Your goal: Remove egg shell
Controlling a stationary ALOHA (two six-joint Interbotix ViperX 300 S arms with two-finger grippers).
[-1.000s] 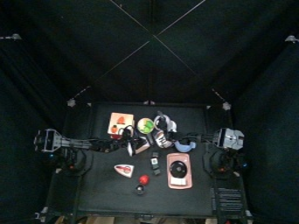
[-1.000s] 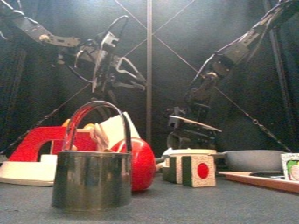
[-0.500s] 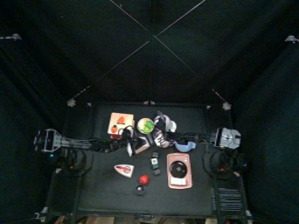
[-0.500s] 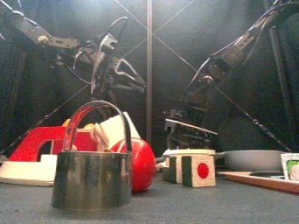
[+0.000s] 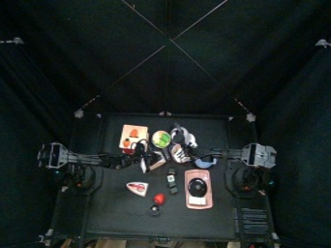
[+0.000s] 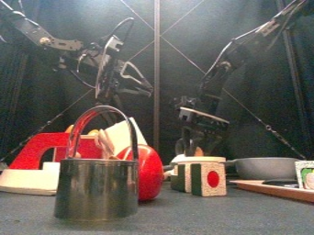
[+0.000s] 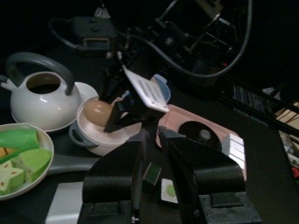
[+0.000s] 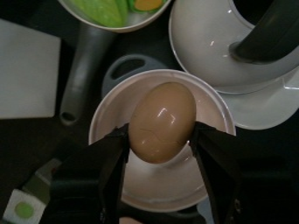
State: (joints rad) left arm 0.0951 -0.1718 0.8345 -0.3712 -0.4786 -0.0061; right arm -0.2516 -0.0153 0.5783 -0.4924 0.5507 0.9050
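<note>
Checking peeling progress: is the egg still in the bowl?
Yes: the right gripper is closing around the egg in the bowl; its shell shows a thin crack.

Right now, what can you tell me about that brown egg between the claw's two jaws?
The egg is tan-brown, smooth and glossy, with its shell still on and a thin crack visible. It sits between the two black jaws of the right claw, one jaw on each side, in a small white bowl. From the other arm's camera it shows just above that bowl's rim.
</note>
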